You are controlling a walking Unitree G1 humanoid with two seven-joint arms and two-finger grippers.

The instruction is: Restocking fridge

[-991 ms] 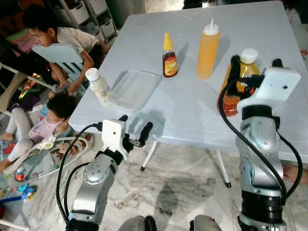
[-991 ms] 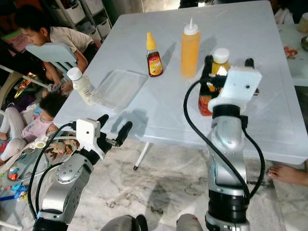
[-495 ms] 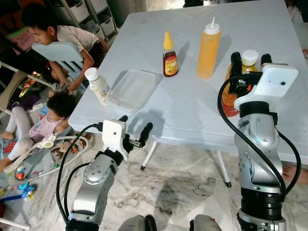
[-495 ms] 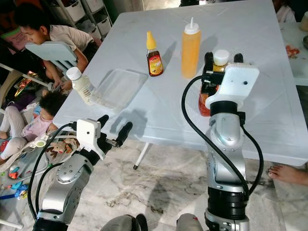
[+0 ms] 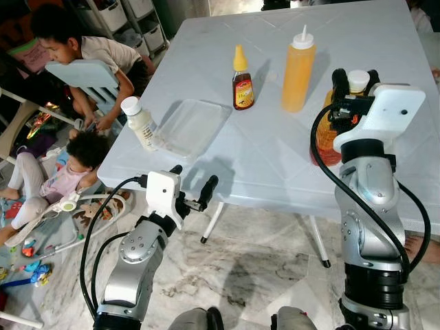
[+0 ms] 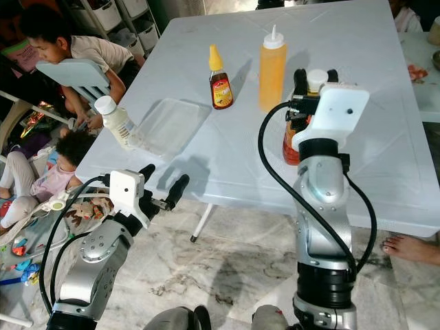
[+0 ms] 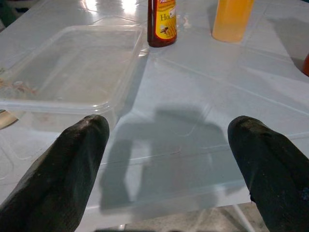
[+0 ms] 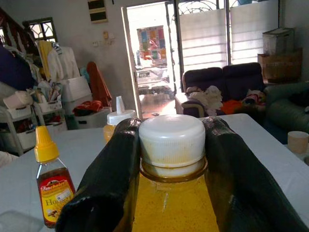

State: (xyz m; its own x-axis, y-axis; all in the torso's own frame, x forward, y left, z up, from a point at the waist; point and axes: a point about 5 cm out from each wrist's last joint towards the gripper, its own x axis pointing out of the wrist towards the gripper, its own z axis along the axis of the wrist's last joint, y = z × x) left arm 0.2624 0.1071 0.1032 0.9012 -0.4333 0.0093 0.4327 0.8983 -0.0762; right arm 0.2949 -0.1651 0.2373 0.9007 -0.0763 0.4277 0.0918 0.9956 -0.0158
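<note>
Right wrist view: the right gripper (image 8: 172, 159) has its two black fingers (image 8: 108, 179) set close on either side of the white cap and neck of the orange jar (image 8: 172, 203). Contact appears made at the cap, but a firm hold is not confirmed. The jar stands on the white table (image 5: 275, 144), near the robot's edge and right of the yellow squeeze bottle (image 5: 297, 69) and the honey bottle (image 5: 241, 81).

Procedure: seat the fingers below the cap rim, on the neck, before lifting; a cap-only hold risks slip. Lift straight up.

Orientation: the jar's long axis is vertical, cap uppermost.

The left gripper (image 5: 189, 189) hovers at the near table edge, fingers spread wide and empty, facing the clear tray (image 7: 72, 67).
</note>
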